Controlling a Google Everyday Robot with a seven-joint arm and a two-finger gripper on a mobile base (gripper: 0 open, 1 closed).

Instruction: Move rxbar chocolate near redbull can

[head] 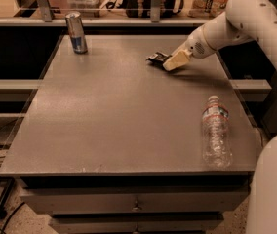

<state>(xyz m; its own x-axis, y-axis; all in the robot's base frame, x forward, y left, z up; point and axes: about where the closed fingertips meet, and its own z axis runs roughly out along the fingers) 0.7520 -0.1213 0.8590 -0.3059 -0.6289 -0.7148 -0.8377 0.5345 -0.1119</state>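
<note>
Nearest, well to the near side of the gripper (170,61), a water bottle (215,133) lies on its side on the table (119,121), clear of any path leftward. Farther back, the gripper hangs low over the table's far right part. Its jaws are drawn close on the right end of the chocolate bar (157,58), which sticks out leftward from the tips, either just above the surface or barely on it. The bar looks light, thin and a little bendy, and its glossy black wrapper is likely slick, so a firm pinch across the flat faces near one end seems apt. Farthest, well to the gripper's left in the view, the can (76,32) stands upright near the far left corner, tall and slim enough to tip if bumped
</note>
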